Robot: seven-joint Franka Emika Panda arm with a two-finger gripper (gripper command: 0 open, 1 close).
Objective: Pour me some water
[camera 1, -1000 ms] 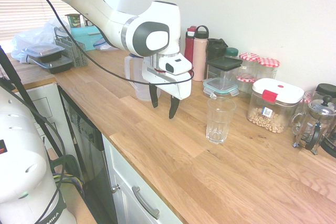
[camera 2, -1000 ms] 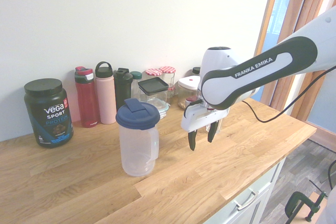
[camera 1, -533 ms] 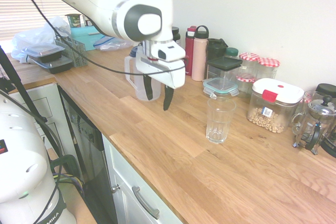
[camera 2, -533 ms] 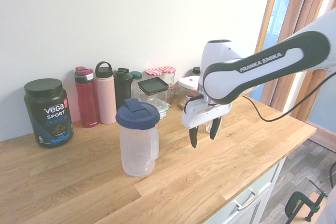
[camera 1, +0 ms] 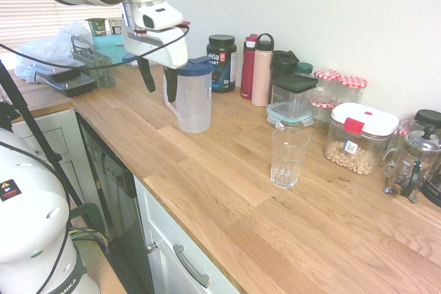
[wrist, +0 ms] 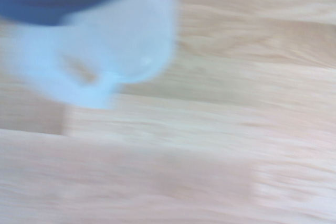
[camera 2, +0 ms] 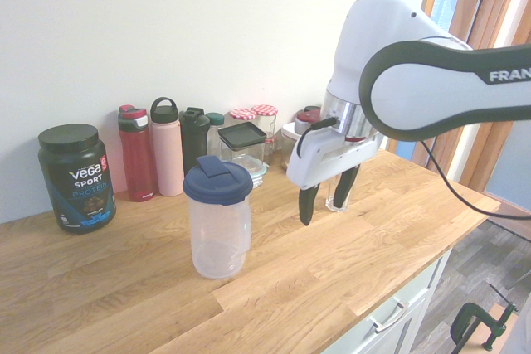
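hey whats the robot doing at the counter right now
The white arm has its hand open and empty beside the handle of the clear pitcher with the blue lid, not yet gripping it. The pitcher stands upright on the wooden counter. The empty drinking glass waits further along the counter. Nothing has been poured so far.

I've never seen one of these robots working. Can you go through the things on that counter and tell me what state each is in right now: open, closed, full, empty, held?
gripper: open, holding nothing, beside the pitcher's handle.
pitcher: upright on the counter, blue lid on, not held.
glass: upright, empty.
pink bottle: upright, capped.
red bottle: upright, capped.
protein tub: upright, lid on.
white-lidded container: closed, partly filled.
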